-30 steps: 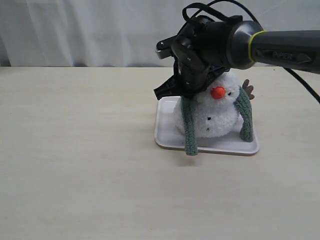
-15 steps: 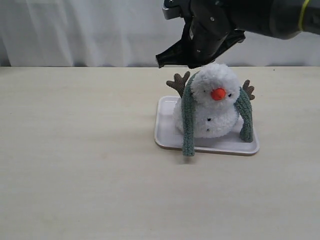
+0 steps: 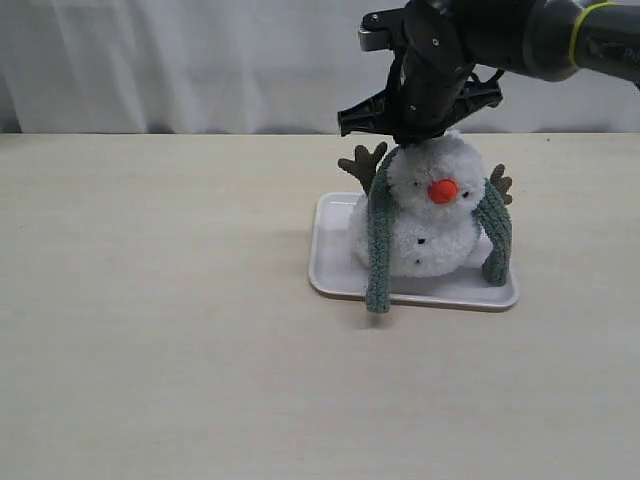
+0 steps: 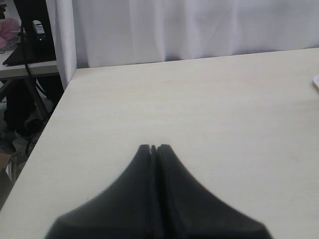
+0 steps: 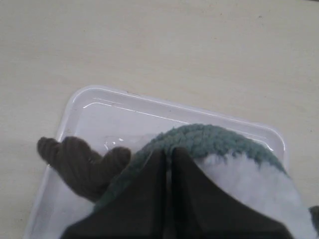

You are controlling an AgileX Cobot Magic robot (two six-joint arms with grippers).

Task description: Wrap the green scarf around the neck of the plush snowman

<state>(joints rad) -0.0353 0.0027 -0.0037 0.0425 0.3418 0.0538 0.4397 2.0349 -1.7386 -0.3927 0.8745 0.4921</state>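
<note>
Beige table runs back to a white curtain. Right of centre, a white tray holds the snowman. The green scarf is draped behind its neck, both ends hanging in front. The right gripper has its fingers pressed together, tips at the scarf behind the head; whether they pinch it is unclear. The left gripper, also closed, hangs over bare table well apart from the tray. Open table lies left of and nearer than the tray.

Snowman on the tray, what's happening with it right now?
The right pincer is poised closed just above the head of the plush snowman, at the green scarf looped behind it. The scarf drapes over both shoulders, ends hanging down the front uncrossed, one past the tray edge. The left pincer sits shut over the table, idle.
</note>
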